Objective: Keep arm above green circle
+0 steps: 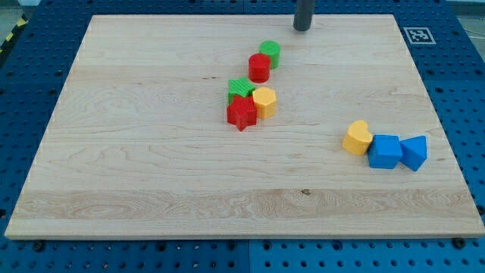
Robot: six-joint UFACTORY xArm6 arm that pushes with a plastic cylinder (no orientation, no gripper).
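Nearest the lens, bare board [151, 205] fills the view's bottom, and the first blocks up from it sit at the view's right: a yellow heart [357, 138], then a blue cube [385, 151] touching a blue wedge-like block [414, 152], all in a tight row. Up in the middle there's a second cluster: a red star [242, 113] pressed against a yellow block [264, 101], with a green star [239, 89] tucked just behind them. Above that, a red cylinder [259, 67] leans right up against the green circle [270, 53], and that green circle is the one that matters, sitting toward the view's top, a little right of centre. And the tip [302, 29]? It stands up and to the right of the green circle, near it but clearly apart, nothing touching. No pincer on this arm, just a plain rod, so there's nothing to open or close and nothing held. As for the task, it looks nearly there: the tip is already higher in the view than the green circle, though offset to the right. What seems left is a short slide leftward to line up directly above it, steering clear of the red cylinder so the pair isn't nudged.
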